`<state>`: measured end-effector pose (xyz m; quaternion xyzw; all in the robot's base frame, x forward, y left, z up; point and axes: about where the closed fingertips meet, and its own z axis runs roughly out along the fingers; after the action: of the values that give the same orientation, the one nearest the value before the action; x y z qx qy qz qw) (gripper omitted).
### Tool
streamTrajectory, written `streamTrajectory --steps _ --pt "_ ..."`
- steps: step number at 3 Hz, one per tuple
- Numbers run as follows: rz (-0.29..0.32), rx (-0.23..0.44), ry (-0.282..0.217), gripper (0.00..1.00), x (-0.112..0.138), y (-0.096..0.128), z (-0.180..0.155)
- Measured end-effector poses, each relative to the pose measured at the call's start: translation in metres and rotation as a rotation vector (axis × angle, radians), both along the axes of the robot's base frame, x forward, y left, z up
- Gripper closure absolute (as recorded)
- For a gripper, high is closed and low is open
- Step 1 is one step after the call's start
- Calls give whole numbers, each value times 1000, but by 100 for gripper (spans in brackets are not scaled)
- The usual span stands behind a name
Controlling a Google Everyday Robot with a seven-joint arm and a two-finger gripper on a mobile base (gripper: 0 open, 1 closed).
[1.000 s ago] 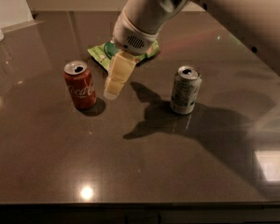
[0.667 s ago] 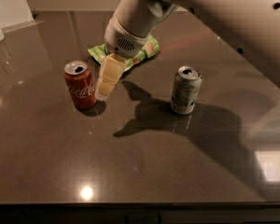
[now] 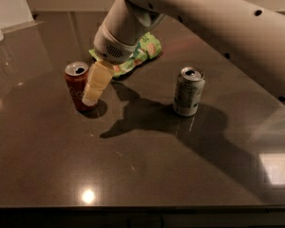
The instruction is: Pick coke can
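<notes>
On the dark tabletop (image 3: 133, 175) the coke can (image 3: 73, 85) stands upright left of centre, long axis vertical, silver top up. The gripper (image 3: 93, 95) hangs at its right side; its jaws stand wide open.

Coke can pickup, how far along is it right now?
In hand: the approach; the open gripper is still moving to the coke can, covering its right edge in this view. Left: getting a grip and the lift; the can stands upright on the table, and the white-and-grey can stands apart.
</notes>
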<state>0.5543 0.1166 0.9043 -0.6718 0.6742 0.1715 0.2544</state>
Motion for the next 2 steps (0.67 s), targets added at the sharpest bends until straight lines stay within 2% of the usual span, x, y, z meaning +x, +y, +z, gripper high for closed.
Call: streamTrajectory --steps 2 --pt "20 19 11 0 -7 21 -6"
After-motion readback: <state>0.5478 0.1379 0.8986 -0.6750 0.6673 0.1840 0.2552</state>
